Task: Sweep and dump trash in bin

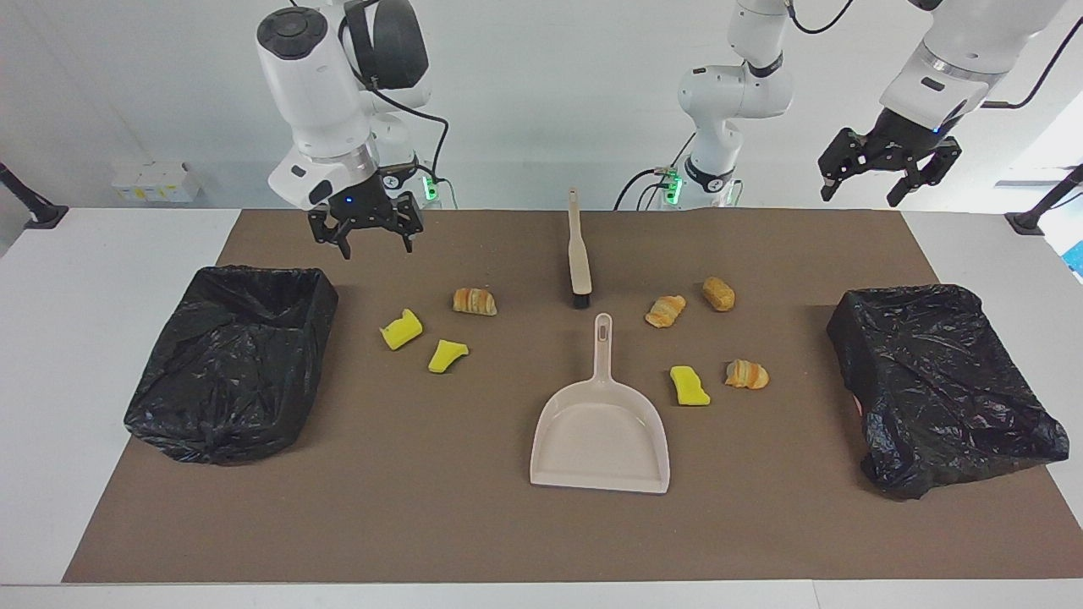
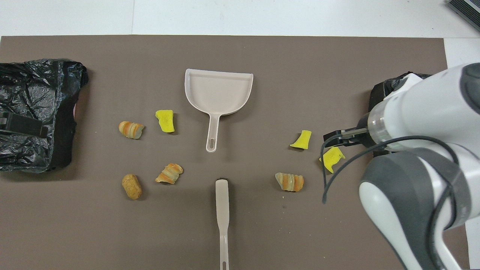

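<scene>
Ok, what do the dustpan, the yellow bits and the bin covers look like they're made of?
Dustpan: looks like hard moulded plastic, beige, smooth, faintly glossy, with a thin raised rim. Yellow bits: probably sponge foam, matte, with ragged torn edges. Bin covers: thin black plastic bags, crinkled and shiny where folds catch light.

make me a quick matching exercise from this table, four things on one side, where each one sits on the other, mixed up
Things:
1. brush
2. dustpan
3. right gripper
4. left gripper

Places:
A. open, up over the table edge at the left arm's end
B. lying flat, farther from the robots than the brush
C. open, over the mat near a yellow sponge piece
D. lying nearest the robots, mid-table

Pairs: 1-D, 2-B, 3-C, 4-A
</scene>
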Controlling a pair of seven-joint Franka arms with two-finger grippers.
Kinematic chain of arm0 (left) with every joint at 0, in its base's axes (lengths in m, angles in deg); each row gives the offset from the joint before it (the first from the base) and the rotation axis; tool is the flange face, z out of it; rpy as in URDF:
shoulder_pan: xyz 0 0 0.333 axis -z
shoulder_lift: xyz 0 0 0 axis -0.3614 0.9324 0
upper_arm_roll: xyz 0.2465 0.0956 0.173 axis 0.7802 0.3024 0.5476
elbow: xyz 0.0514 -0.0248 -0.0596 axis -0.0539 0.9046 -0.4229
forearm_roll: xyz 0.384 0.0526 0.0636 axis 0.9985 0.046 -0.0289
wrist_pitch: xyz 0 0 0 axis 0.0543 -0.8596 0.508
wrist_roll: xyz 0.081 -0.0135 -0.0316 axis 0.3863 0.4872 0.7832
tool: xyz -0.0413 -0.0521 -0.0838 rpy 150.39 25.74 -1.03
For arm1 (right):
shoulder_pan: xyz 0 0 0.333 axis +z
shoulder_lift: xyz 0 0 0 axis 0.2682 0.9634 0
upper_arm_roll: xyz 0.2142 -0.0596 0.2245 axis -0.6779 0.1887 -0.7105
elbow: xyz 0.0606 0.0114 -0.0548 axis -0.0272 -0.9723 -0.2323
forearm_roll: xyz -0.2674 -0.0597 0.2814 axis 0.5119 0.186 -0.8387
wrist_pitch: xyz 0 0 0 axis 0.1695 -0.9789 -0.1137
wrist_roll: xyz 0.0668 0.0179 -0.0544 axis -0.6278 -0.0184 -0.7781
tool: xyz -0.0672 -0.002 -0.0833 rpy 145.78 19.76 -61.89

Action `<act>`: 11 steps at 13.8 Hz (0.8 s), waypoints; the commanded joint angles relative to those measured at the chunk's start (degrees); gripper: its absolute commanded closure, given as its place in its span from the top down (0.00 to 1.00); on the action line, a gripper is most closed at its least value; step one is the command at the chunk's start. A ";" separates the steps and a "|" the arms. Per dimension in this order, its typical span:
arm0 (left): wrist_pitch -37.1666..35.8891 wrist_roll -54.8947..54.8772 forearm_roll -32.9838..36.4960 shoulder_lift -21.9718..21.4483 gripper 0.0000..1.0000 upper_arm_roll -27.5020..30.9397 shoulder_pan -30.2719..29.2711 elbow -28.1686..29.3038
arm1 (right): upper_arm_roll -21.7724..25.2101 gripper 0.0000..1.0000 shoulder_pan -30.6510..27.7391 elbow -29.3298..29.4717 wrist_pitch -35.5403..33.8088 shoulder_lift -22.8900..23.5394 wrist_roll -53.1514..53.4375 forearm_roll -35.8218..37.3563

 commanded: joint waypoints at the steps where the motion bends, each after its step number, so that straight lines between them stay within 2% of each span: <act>1: -1.03 0.67 -0.52 -0.77 1.00 -0.59 -0.38 0.46 | 0.25 1.00 1.98 5.24 -0.16 5.33 1.47 -3.11; 3: 0.02 0.85 -0.96 -2.70 1.00 -1.38 0.24 3.52 | 0.25 1.00 4.96 8.85 -0.35 9.29 2.25 -3.03; 5: 1.07 1.73 -1.05 -5.94 1.00 -1.91 3.30 8.43 | 0.25 1.00 5.59 11.66 0.27 12.81 4.62 -2.76; 8: 6.32 5.93 -1.14 -13.05 1.00 -2.09 9.19 20.28 | 0.25 1.00 5.59 15.10 -0.52 15.98 5.77 -2.67; 9: 8.78 7.60 -1.14 -16.04 1.00 -2.09 10.69 24.59 | 0.25 0.96 5.50 15.19 0.00 16.51 6.99 -2.67; 11: 10.12 12.34 -1.14 -19.13 1.00 -2.18 15.69 30.76 | 0.25 0.97 5.50 15.80 2.89 18.53 7.36 -2.67</act>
